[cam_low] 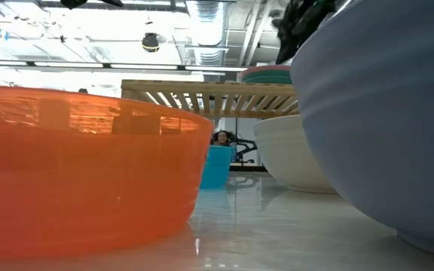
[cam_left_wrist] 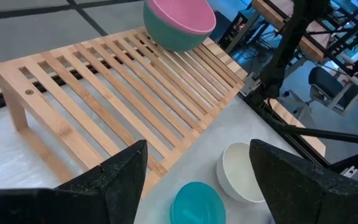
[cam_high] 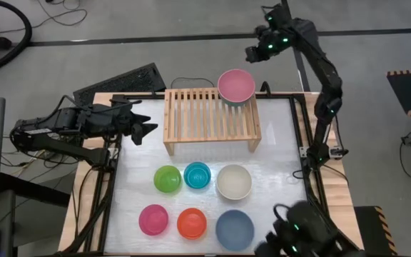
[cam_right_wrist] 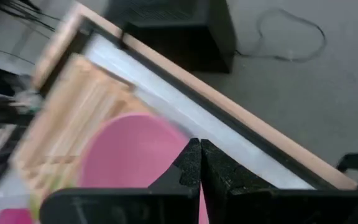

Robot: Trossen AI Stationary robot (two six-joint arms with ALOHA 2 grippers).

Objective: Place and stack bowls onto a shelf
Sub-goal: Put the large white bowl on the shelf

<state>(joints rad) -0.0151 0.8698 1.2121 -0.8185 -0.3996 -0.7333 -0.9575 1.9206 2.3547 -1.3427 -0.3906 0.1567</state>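
Observation:
The light-wood shelf (cam_high: 211,118) stands at the table's far middle. A light pink bowl (cam_high: 235,85) sits nested in a teal green bowl (cam_left_wrist: 169,38) on the slats at the shelf's far right corner. The green (cam_high: 168,178), cyan (cam_high: 197,175), cream (cam_high: 234,181), magenta (cam_high: 153,219), orange (cam_high: 192,223) and slate blue (cam_high: 234,229) bowls rest on their bases on the table in two rows. My left gripper (cam_high: 145,126) is open and empty, left of the shelf. My right gripper (cam_high: 252,53) is shut and empty, raised beyond the table's far edge, past the pink bowl (cam_right_wrist: 129,155).
A black box-like object lies beyond the table's far left corner. Dark frame rails (cam_high: 300,135) run along the table's sides. White table surface (cam_high: 277,143) lies bare right of the shelf. In the low view the orange (cam_low: 81,165) and slate blue (cam_low: 383,113) bowls fill the foreground.

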